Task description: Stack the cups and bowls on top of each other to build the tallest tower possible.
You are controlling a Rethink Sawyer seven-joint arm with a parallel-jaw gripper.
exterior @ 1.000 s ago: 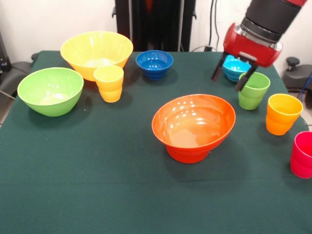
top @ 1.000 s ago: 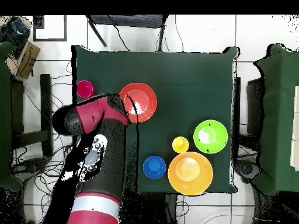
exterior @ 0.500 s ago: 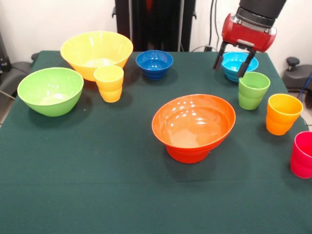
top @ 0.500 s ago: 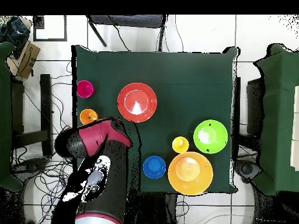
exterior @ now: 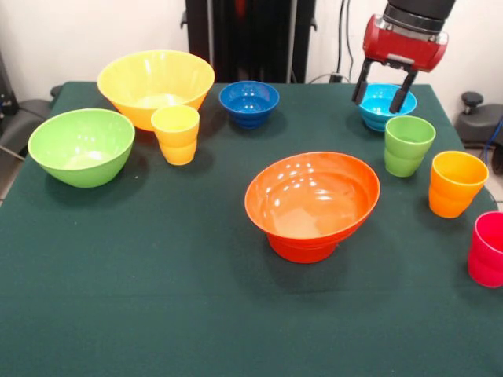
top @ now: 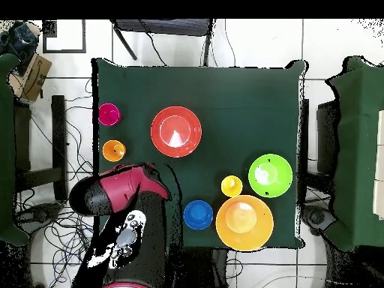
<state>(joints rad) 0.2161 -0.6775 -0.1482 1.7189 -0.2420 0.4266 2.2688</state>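
Observation:
My gripper [exterior: 383,90] is open and empty, hanging high in front of the small light blue bowl [exterior: 385,108] at the far right. The green cup [exterior: 408,145], orange-yellow cup [exterior: 457,183] and pink-red cup [exterior: 489,248] stand along the right edge. The tower [exterior: 313,203] is a wide orange bowl sitting tilted on a smaller orange bowl at mid-table. The yellow cup [exterior: 176,133] stands in front of the large yellow bowl [exterior: 156,85], with the large green bowl [exterior: 81,145] to its left and the dark blue bowl [exterior: 249,102] at the back. Overhead, my arm [top: 120,196] hides the green cup and the light blue bowl.
The table [exterior: 157,298] has a dark green cloth. A black stand [exterior: 250,39] rises behind its far edge. Overhead, the tower [top: 176,131], pink-red cup [top: 109,114] and orange-yellow cup [top: 114,151] show beside my arm.
My gripper has drawn back toward the green cup, still short of the light blue bowl. It stays open. No cup or bowl has moved.

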